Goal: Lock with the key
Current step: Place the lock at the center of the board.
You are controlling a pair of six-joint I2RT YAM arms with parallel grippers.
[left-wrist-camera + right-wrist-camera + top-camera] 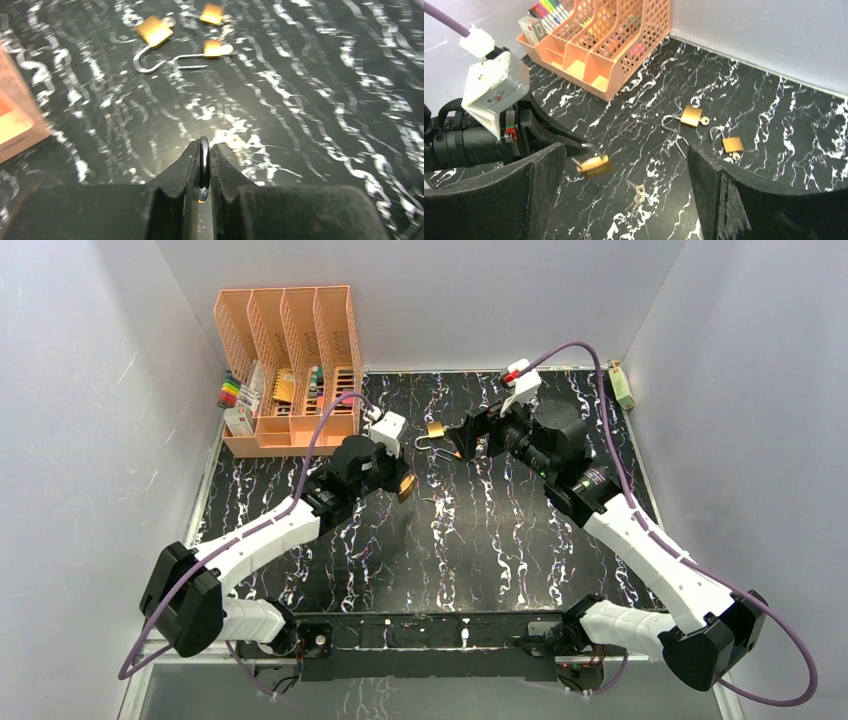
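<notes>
Left gripper (202, 150) clamps padlock (594, 165) by its thin shackle (203, 170) only; body may swing or slip while wide-open right gripper (624, 150) is over table (500, 570).

Bench (520, 560) is black with white marble veins, every padlock (691, 116) is brass-gold with a silver shackle (204, 165). Rack (290, 350) is peachy-orange mesh, markers (549, 9) are rainbow, cable (446, 21) purple, arms (260, 535) white and black.
</notes>
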